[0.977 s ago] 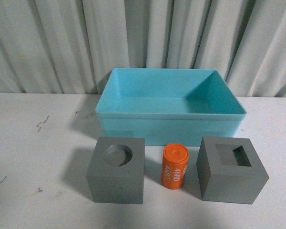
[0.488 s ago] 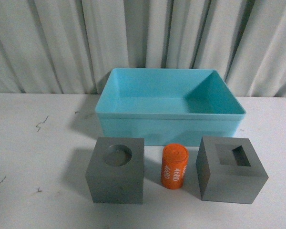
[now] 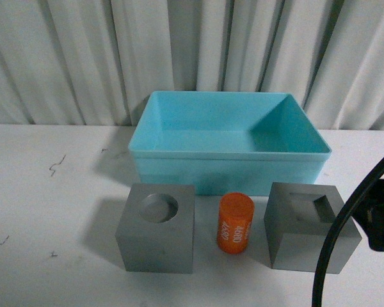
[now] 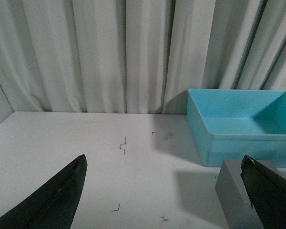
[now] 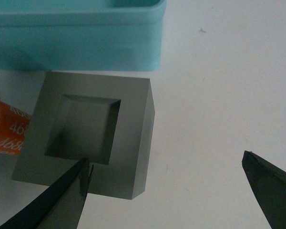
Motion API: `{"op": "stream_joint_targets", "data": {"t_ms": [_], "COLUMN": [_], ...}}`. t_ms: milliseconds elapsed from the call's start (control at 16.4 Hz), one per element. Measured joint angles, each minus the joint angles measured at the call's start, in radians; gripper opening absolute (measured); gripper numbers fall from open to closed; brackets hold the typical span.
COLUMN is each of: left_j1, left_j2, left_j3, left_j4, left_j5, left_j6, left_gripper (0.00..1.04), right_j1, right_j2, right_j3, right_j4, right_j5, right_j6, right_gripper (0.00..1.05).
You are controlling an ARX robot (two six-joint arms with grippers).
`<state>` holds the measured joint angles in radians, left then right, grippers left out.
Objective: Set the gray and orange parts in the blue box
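- Right gripper (image 5: 166,157): jaws wide apart, empty, above the square cube (image 5: 93,126), which lies off to one finger's side of the gap.
- Left gripper (image 4: 162,158): apart, empty, round cube (image 4: 231,191) beside one finger.
- Cubes and cylinder (image 3: 234,224) line the desk's (image 3: 51,211) front edge, with the box (image 3: 230,167) just behind.
- Right arm is nearer; it probably needs a sideways shift to centre.
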<state>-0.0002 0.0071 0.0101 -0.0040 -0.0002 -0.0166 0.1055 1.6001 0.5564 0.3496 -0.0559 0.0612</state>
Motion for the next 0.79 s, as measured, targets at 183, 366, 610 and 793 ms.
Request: {"op": "stream_joint_targets", "data": {"t_ms": [183, 366, 610, 793], "left_j1": [0.0, 0.0, 0.0, 0.0], "left_j2": [0.0, 0.0, 0.0, 0.0], "left_j3": [0.0, 0.0, 0.0, 0.0], "left_j4": [0.0, 0.0, 0.0, 0.0], "left_j5": [0.0, 0.0, 0.0, 0.0], "left_j6": [0.0, 0.0, 0.0, 0.0], "left_gripper": [0.98, 0.98, 0.98, 0.98], "right_j1": [0.014, 0.029, 0.049, 0.053], "right_j2": [0.072, 0.13, 0.202, 0.227], "right_j3": [0.01, 0.054, 0.099, 0.118], "right_j4": [0.028, 0.049, 0.045, 0.036], "right_j5": [0.024, 0.034, 0.041, 0.056], "right_j6": [0.022, 0.053, 0.089, 0.116], "right_gripper": [0.98, 0.98, 0.98, 0.91]}}
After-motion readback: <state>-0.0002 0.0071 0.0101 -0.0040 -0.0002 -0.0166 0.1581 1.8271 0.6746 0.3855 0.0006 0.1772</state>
